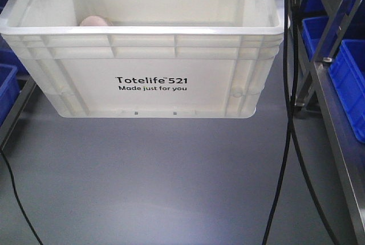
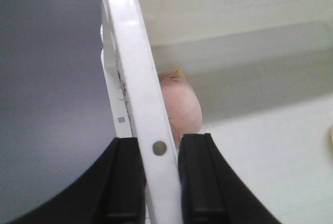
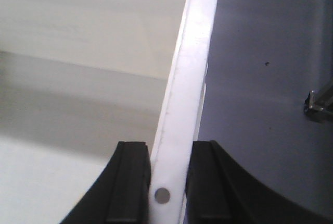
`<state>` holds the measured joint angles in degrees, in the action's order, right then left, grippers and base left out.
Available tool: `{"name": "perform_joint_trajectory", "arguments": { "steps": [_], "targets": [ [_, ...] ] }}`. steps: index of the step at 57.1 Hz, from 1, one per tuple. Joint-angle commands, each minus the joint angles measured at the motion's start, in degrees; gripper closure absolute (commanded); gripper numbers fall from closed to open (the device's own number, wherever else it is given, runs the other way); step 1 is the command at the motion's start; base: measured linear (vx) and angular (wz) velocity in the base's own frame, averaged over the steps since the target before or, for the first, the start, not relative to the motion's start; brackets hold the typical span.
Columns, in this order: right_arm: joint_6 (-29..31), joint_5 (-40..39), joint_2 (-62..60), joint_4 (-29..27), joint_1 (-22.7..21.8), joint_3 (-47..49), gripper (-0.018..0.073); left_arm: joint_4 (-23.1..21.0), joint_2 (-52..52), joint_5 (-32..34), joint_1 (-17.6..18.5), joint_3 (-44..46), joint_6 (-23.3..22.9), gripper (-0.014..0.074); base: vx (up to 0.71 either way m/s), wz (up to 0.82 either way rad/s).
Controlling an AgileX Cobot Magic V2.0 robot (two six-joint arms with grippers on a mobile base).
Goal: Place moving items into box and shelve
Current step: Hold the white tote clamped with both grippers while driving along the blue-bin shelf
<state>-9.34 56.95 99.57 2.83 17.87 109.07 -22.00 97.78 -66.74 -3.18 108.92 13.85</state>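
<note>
Box (image 1: 148,80) hangs above grey floor (image 1: 171,188), left pincer (image 2: 158,148) and right pincer (image 3: 170,153) each clenched on a side rim.

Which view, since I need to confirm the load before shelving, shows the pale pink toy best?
The left wrist view: the pink toy sits mid-frame, lying inside the box beside the wall under the rim. The front view shows only its top above the near rim. The right wrist view shows none of it.

One crate (image 1: 148,65) held; in it one pink toy (image 1: 96,21) and something yellowish.
</note>
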Motion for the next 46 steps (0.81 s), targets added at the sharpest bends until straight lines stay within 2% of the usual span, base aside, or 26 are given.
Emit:
{"name": "perform_joint_trajectory", "arguments": {
  "steps": [1, 46],
  "targets": [
    [1.20, -7.50, -4.06, 2.77, -0.59, 2.40, 0.0563, -1.66, -3.93, 6.71, -0.32, 2.66, 1.13, 0.0594, 0.57, -0.10],
    [1.20, -7.52, -4.06, 2.84, -0.59, 2.40, 0.0563, -1.66, -3.93, 6.76, -0.32, 2.66, 1.13, 0.0594, 0.60, -0.10]
  ]
}}
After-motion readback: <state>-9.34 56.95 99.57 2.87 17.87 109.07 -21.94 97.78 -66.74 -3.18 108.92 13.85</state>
